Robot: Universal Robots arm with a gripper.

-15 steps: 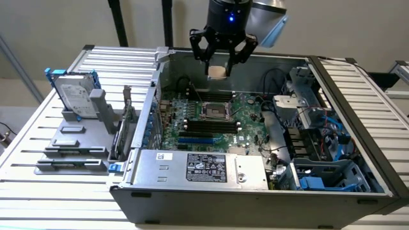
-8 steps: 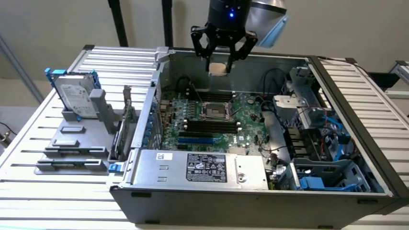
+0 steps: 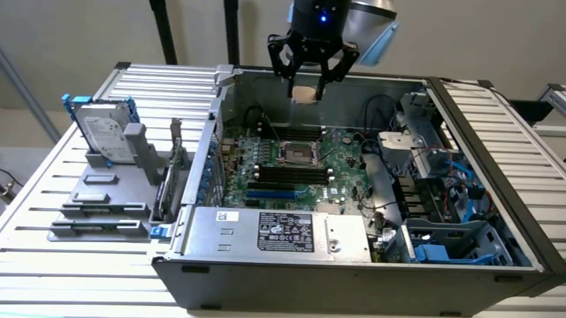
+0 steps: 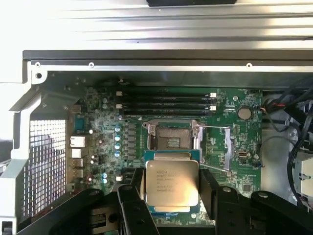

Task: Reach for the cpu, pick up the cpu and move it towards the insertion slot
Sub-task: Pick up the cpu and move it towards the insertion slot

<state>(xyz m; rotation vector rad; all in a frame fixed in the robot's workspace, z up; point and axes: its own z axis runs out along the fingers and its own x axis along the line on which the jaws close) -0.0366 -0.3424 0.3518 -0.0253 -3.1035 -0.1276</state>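
- The cpu [image 4: 172,183] is being pinched betw. the black fingers [image 4: 131,208] of the hand [image 3: 307,85], silver top facing the wrist cam, blue-green rim showing round it.
- In the exterior view the cpu [image 3: 305,93] is being held up in the air above the rear of the open pc case [image 3: 354,275], clear of the green motherboard [image 3: 340,156].
- The insertion slot [image 3: 297,154] is being seen below the hand and nearer the cam; in the wrist view the slot [image 4: 172,138] is lying just beyond the cpu's far edge, its silver frame open, dark centre exposed.
- Black memory slots [image 4: 166,102] are being shown beyond the socket.
- The case is being carried by a slatted metal worktop [image 3: 53,192], pale grey.
- An upright hard drive [image 3: 105,136] w/ blue brackets is being kept in a grey fixture at the exterior view's left, right beside the case.
- A plain light wall [image 3: 71,33] is being seen behind, w/ dark vertical posts [image 3: 164,30].
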